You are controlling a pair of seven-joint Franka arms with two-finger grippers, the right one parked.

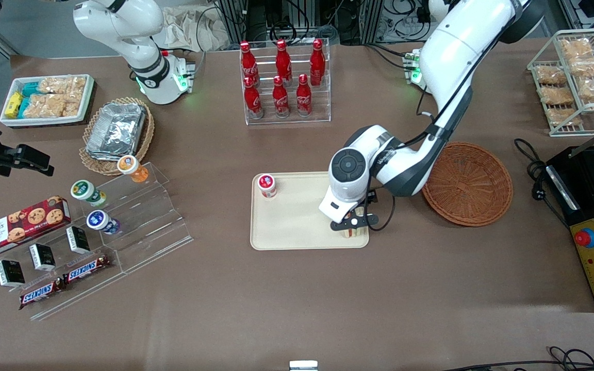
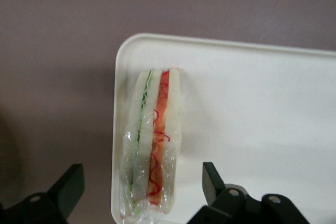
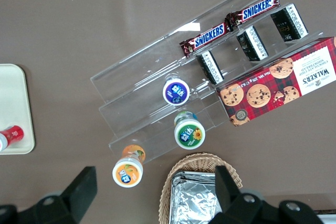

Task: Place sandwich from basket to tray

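Sandwich (image 2: 151, 142) is lying on the tray (image 1: 292, 226), standing on its edge in the corner nearest the front camera at the working arm's end, close against the rim. Clear wrap is covering it, and the green and orange-red filling lines are showing between the pale bread layers in the wrist view. In the front view only a small pale piece of it (image 1: 351, 233) is showing under the arm's hardware.

Gripper (image 2: 142, 187) is hovering directly over the sandwich with its fingers (image 2: 214, 179) spread wide, one on each side of the wedge and neither touching it, so the sandwich is sitting released. In the front view the gripper (image 1: 352, 226) is hanging over that same tray corner.

Basket (image 1: 468, 183) is sitting beside the tray toward the working arm's end of the table, with nothing showing inside it.

A small red-lidded cup (image 1: 267, 185) is standing on the tray too, in the corner farthest from the sandwich, toward the parked arm's end and farther from the front camera.
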